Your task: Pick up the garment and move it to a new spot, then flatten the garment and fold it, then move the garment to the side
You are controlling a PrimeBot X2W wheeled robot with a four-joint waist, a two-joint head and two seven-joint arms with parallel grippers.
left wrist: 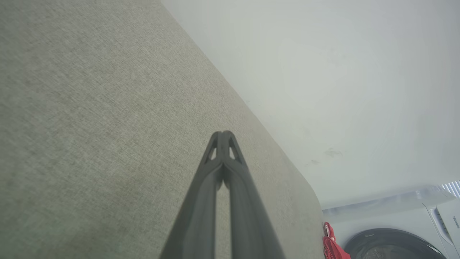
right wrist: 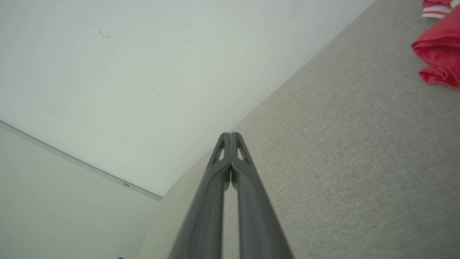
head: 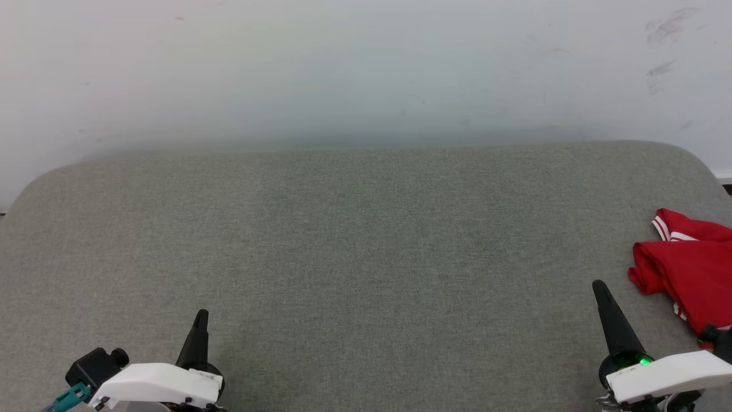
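Garment [head: 692, 269] cut off at edges (all 3 views), washer [left wrist: 391, 244] cropped

Brand mark: small dark lettering on the front panel of a white appliance [left wrist: 445, 219], far to the right of the left gripper [left wrist: 222, 133] jaws and lower than their tips. It looks like "Hisense" but is too small to be sure.
Sticker [head: 200, 375]: tiny dark print on the left gripper's white housing, just behind the jaws. Unreadable.
Tag [right wrist: 125, 185]: small pale marker on a wall strip, left of the right gripper [right wrist: 230, 133] jaws. Unreadable.
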